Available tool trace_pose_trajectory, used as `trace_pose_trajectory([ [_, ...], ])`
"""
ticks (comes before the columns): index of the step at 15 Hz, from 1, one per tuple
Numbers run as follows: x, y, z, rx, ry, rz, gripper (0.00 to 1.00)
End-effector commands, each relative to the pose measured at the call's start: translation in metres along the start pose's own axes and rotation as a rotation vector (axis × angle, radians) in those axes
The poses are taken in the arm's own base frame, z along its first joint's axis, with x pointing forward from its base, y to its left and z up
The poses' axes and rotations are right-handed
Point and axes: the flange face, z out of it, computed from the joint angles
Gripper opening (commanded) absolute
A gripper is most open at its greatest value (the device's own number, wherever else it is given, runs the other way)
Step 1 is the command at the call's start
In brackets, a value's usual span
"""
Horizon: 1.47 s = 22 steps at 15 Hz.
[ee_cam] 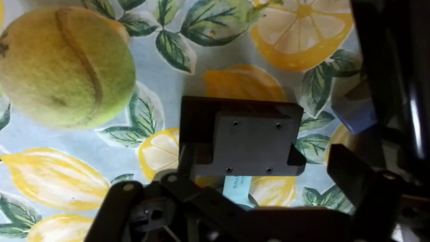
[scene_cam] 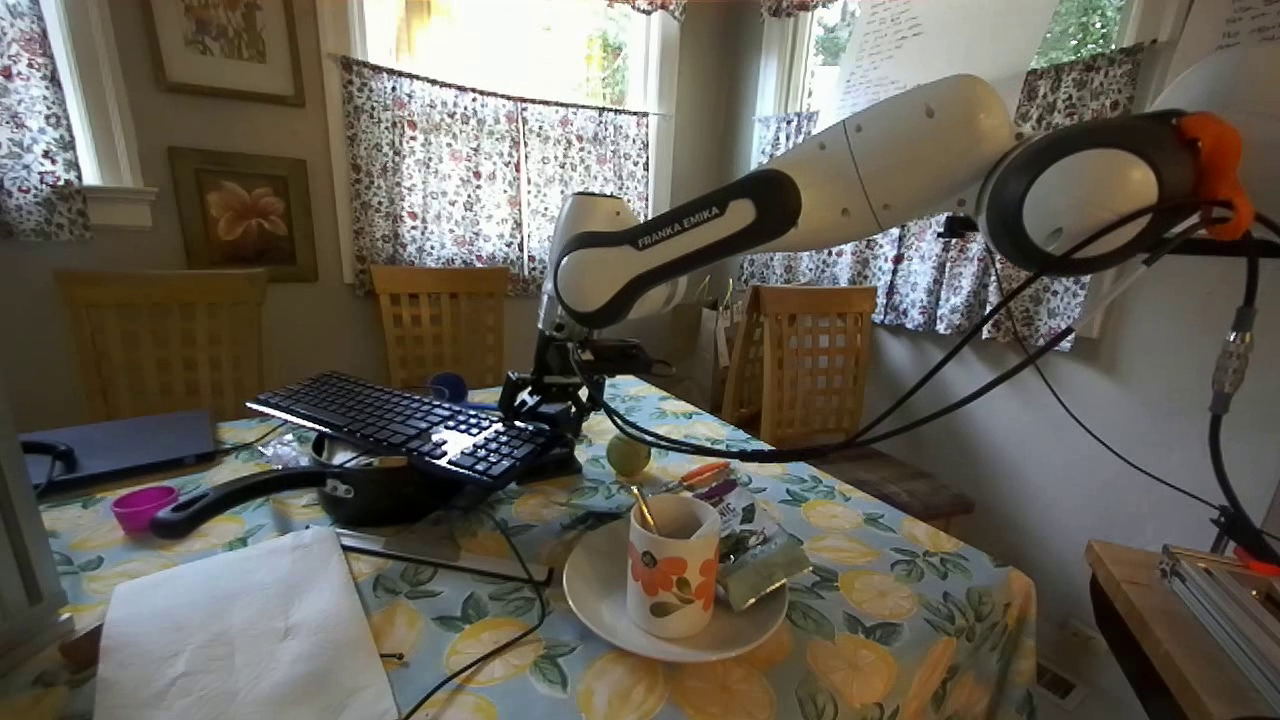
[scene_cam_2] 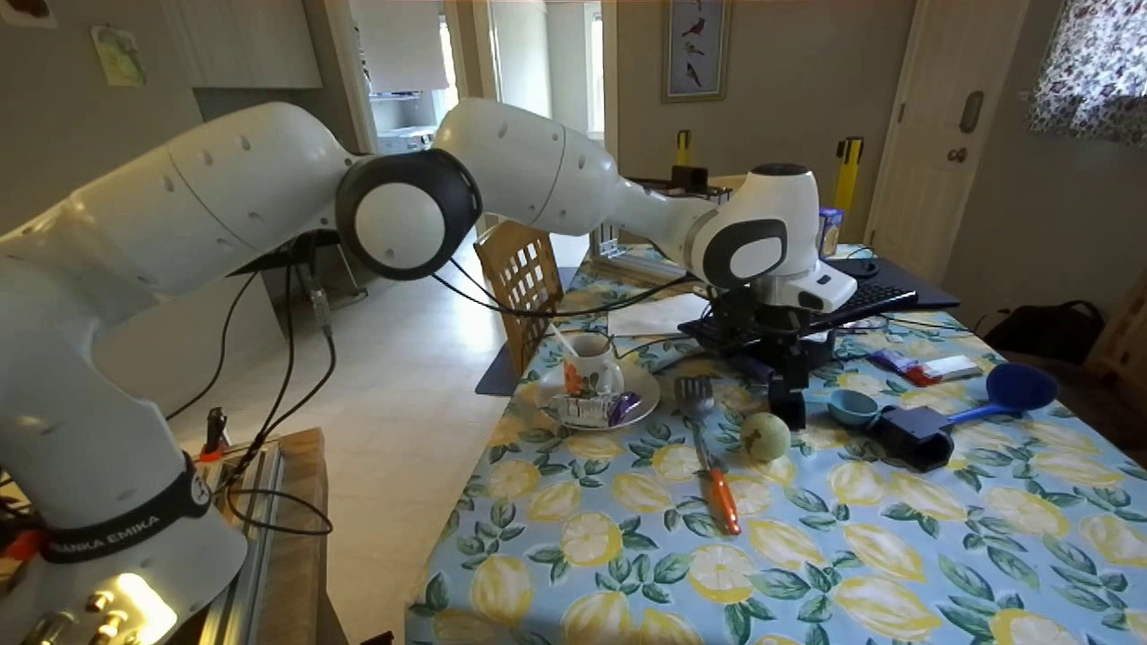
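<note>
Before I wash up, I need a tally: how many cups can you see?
3: the mug on the plate, the pink cup by the pan handle, and the blue cup near the gripper. Others may be hidden behind the keyboard.

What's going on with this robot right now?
A robot arm has its open claw low over the lemon-print tablecloth. In the wrist view, a dark block shows between the parted jaws, apparently not gripped. A round green fruit lies beside the dark block, and a mug stands on a plate.
</note>
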Motion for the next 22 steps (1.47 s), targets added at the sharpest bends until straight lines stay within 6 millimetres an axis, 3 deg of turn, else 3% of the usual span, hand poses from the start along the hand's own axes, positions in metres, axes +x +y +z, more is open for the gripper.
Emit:
trace_pose_trajectory([
  [1,0.002,0.001,0.009,-0.028,-0.009,-0.006,1.00],
  [13,0.029,0.044,-0.001,0.221,-0.039,-0.096,1.00],
  [14,0.026,0.040,-0.003,0.158,-0.024,-0.096,1.00],
  [22,0.022,0.039,0.004,0.148,-0.031,-0.048,1.00],
])
